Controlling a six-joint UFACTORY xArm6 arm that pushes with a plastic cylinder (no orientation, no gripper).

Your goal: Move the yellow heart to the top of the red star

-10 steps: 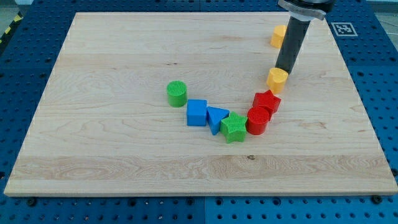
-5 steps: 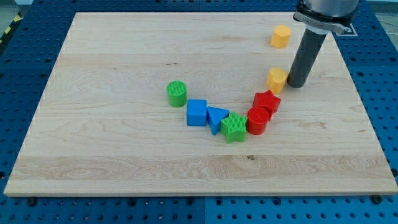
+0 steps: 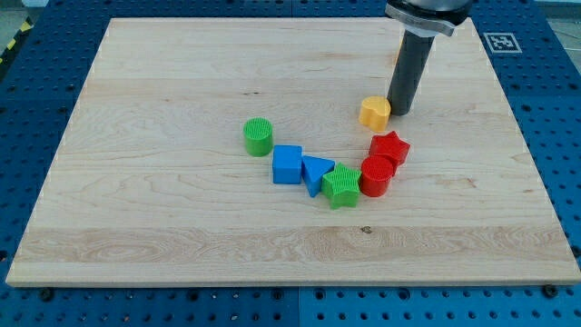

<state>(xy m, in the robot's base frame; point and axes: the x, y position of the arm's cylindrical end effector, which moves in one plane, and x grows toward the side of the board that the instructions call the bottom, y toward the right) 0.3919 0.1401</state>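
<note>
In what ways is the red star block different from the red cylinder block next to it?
The red star block has pointed arms, while the red cylinder block has a round outline. The star lies nearer the view's top, closer to the yellow heart block and my tip; the cylinder lies lower, beside the green block. Both are red and appear to touch.

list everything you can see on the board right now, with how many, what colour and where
yellow heart: 1, yellow, above the red star, to its left
red star: 1, red, right of centre
red cylinder: 1, red, just below the star
green block: 1, green, left of red cylinder
blue triangle: 1, blue, centre
blue cube: 1, blue, left of triangle
green cylinder: 1, green, apart, upper left of cube
board: 1, wooden
my tip: 1, dark, against the heart's right side
</note>
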